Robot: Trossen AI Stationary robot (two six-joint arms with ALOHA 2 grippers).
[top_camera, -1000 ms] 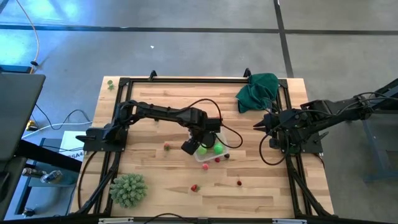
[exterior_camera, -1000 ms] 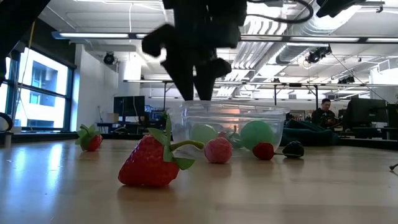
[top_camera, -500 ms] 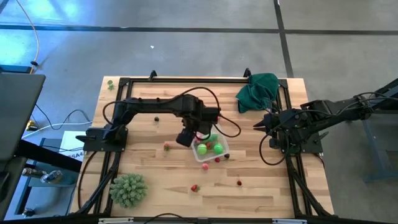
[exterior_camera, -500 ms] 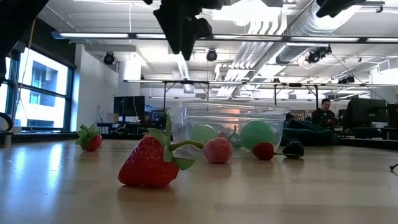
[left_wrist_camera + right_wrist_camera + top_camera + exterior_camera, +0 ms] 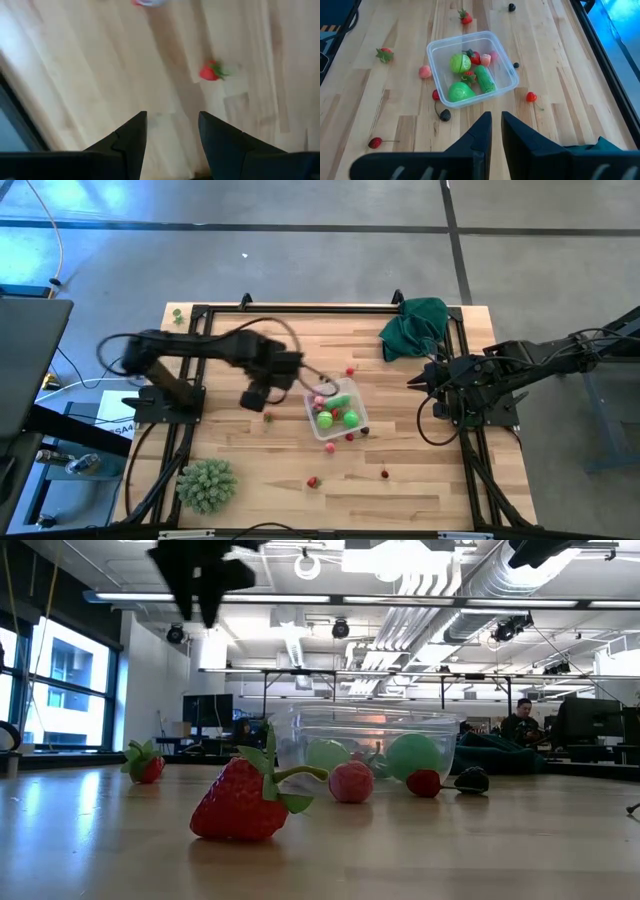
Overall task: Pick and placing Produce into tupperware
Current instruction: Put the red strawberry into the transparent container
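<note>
The clear plastic box (image 5: 336,410) sits just right of the middle of the table (image 5: 420,490) in the high view, and it holds two round green pieces (image 5: 460,63), a long green piece (image 5: 484,79) and a few small red bits. More produce lies loose around it: a strawberry (image 5: 243,802) fills the lower middle of the low view in front of the box, a pink berry (image 5: 351,782) rests against the box's front, a cherry (image 5: 424,783) and a dark piece (image 5: 471,779) lie to its right, and a second strawberry (image 5: 146,764) sits at the left. The left gripper (image 5: 254,396) hangs above the table left of the box, with nothing between its fingers (image 5: 131,141), which stand apart over bare wood near a small strawberry (image 5: 210,73). The right gripper (image 5: 415,381) waits at the right edge of the table, below a green cloth (image 5: 412,325), its fingers (image 5: 479,132) nearly together and empty. A spiky green ball (image 5: 207,484) sits at the lower left of the table. A person (image 5: 520,720) is seated far off in the room.
</note>
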